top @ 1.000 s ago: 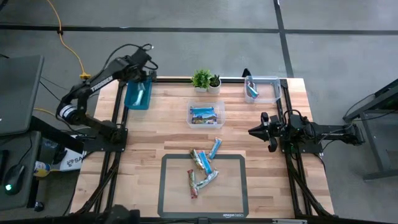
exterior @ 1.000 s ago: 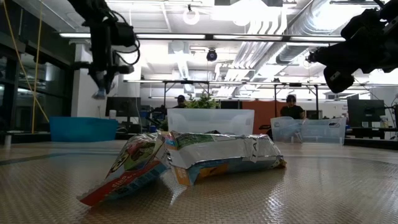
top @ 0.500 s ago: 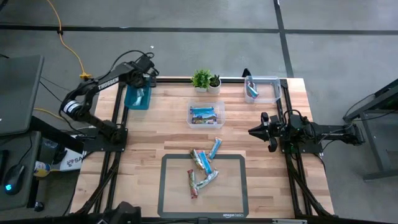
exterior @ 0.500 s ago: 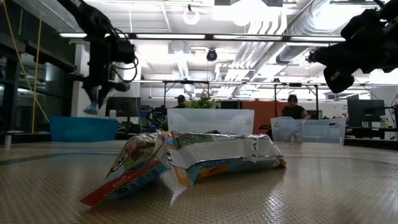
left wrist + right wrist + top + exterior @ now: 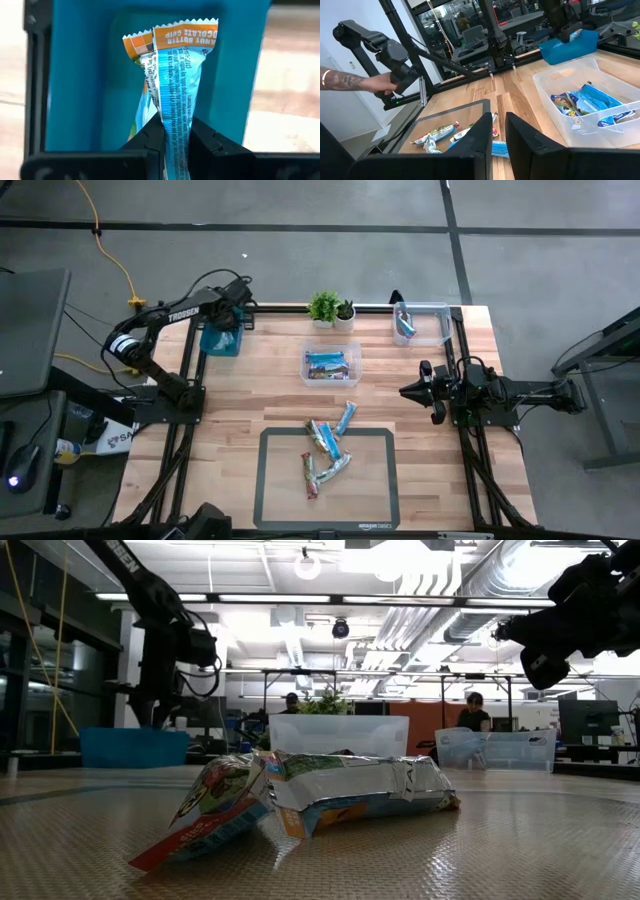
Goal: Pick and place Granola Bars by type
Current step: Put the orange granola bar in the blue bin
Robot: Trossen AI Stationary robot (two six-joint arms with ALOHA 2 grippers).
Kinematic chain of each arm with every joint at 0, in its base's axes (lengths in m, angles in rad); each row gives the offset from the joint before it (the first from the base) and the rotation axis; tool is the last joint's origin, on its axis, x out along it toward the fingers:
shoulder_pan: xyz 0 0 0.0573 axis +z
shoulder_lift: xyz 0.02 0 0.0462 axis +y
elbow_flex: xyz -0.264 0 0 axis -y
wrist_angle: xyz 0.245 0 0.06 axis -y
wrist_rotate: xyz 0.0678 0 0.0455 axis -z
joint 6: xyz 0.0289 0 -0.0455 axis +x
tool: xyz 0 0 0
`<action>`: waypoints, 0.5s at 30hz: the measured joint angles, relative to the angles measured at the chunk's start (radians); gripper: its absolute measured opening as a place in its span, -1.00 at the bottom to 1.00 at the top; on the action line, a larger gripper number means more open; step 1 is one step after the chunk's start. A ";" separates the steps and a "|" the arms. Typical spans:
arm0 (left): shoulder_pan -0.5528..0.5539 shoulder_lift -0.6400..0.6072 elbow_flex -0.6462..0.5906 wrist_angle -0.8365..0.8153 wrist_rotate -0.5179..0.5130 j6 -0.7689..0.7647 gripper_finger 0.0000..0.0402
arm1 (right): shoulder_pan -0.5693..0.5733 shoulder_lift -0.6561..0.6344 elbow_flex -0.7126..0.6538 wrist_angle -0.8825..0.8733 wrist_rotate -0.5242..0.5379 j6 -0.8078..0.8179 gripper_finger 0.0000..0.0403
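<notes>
High view: the left gripper (image 5: 224, 328) is down inside the blue bin (image 5: 215, 343) at the far left corner of the tabletop (image 5: 250, 395). Its fingers are clamped on a light blue granola bar (image 5: 176, 95) with an orange end, which hangs straight into the bin; the left wrist view shows a second wrapper just behind that bar, though I cannot tell whether it is also pinched or lies in the bin.

The right gripper (image 5: 405, 391) hovers at the right side of the tabletop, pointing inward, its fingers drawn close together with only a narrow gap and nothing between them.

A loose cluster of granola bars (image 5: 328, 450) lies on and just beyond the far edge of the dark-framed mat (image 5: 268, 485) near the front edge. One light blue bar (image 5: 346, 417) lies a little apart from the cluster, toward the middle. A clear bin (image 5: 331, 365) at mid-table holds several blue-wrapped bars. Another clear bin (image 5: 422, 323) at the far right corner holds a blue bar as well. Two small potted plants (image 5: 331, 309) stand between the blue bin and that corner bin.

In the right wrist view, a person's tattooed hand (image 5: 380, 82) grips a separate dark control arm beyond the tabletop.
</notes>
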 joint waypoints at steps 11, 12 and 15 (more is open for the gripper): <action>0.000 0.000 -0.035 0.033 0.069 0.050 -0.77 | 0.000 0.000 0.000 0.000 0.000 0.000 -0.83; -0.001 0.000 -0.035 0.035 0.071 0.055 -0.77 | 0.000 0.000 0.000 0.000 0.000 0.000 -0.83; -0.001 0.000 -0.035 0.041 0.087 0.071 -0.77 | 0.000 0.000 0.000 0.000 0.000 0.000 -0.82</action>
